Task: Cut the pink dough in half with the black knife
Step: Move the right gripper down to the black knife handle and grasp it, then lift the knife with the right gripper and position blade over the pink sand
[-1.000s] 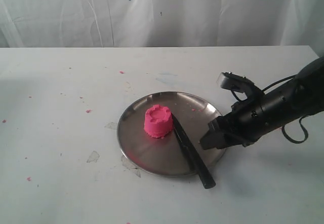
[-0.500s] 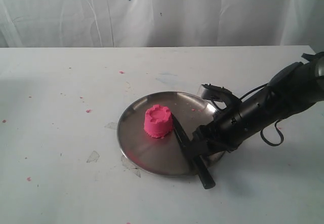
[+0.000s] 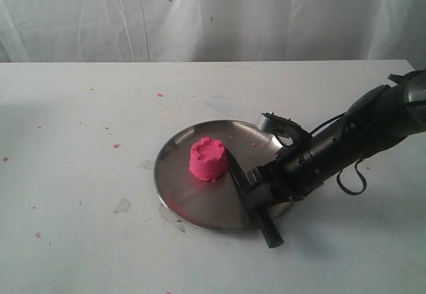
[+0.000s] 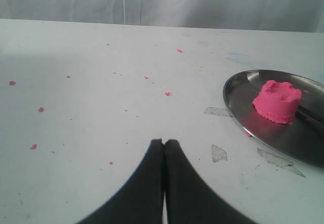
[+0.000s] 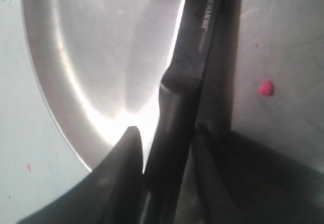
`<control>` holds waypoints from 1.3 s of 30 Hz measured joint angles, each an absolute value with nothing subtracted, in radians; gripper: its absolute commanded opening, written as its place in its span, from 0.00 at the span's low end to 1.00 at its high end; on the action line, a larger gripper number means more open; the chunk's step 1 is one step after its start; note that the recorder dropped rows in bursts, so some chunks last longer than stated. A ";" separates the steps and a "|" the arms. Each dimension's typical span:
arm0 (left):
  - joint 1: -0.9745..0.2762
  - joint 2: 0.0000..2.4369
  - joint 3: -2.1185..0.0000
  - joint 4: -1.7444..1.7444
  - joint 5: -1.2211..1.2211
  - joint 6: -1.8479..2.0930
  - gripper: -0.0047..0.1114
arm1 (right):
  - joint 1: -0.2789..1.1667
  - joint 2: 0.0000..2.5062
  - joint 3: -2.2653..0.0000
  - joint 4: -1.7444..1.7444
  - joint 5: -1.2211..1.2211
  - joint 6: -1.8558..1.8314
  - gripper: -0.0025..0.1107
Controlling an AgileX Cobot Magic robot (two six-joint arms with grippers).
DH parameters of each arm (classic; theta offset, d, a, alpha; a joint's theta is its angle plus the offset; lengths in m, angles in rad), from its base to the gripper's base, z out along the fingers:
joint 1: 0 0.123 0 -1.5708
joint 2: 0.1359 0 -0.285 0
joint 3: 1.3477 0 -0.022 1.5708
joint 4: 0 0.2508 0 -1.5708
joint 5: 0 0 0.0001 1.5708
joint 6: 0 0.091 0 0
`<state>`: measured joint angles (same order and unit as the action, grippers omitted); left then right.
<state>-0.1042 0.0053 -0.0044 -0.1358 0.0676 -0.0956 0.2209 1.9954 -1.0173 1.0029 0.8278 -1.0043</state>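
Steel plate (image 3: 174, 197) sits mid-surface in the exterior view, with the pink dough (image 3: 208, 159) standing whole and upright on it, left of centre. The black knife (image 3: 271, 233) lies just beside the dough, blade on the plate and handle end overhanging the near rim. The right claw (image 3: 255, 191) is down at the handle. The step in hand is picking up the knife; no cut has been made. The white surface (image 3: 80, 227) around the plate is bare except for pink crumbs, so there is open room on every side.

In the left wrist view, the left claw (image 4: 163, 143) has its fingers pressed together and holds nothing. It is well apart from the plate (image 4: 234, 96) and the dough (image 4: 277, 101).

In the right wrist view, the right claw (image 5: 164, 133) straddles the knife (image 5: 200, 31) where handle meets blade. A bright sliver of plate (image 5: 66, 57) shows between one finger (image 5: 126, 153) and the handle, so I judge the jaws not yet clamped. Next they need to close squarely and lift cleanly, since the handle lies across the plate's raised rim and could tip or skid.
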 measured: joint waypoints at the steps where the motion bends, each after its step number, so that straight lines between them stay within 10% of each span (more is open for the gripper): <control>1: -0.104 0.005 -0.004 -0.136 0.068 -0.096 0.04 | 0.221 1.995 -1.017 1.001 0.826 -0.997 0.22; 8: -0.104 0.005 -0.004 -0.136 0.068 -0.096 0.04 | 0.226 1.998 -1.019 0.989 0.815 -0.963 0.02; 39: -0.104 0.005 -0.004 -0.136 0.068 -0.096 0.04 | 0.473 1.644 -1.044 0.389 0.654 -0.631 0.02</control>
<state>-0.1042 0.0053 -0.0044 -0.1358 0.0676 -0.0956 0.4734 1.6440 -1.0442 0.3892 0.6536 -0.6308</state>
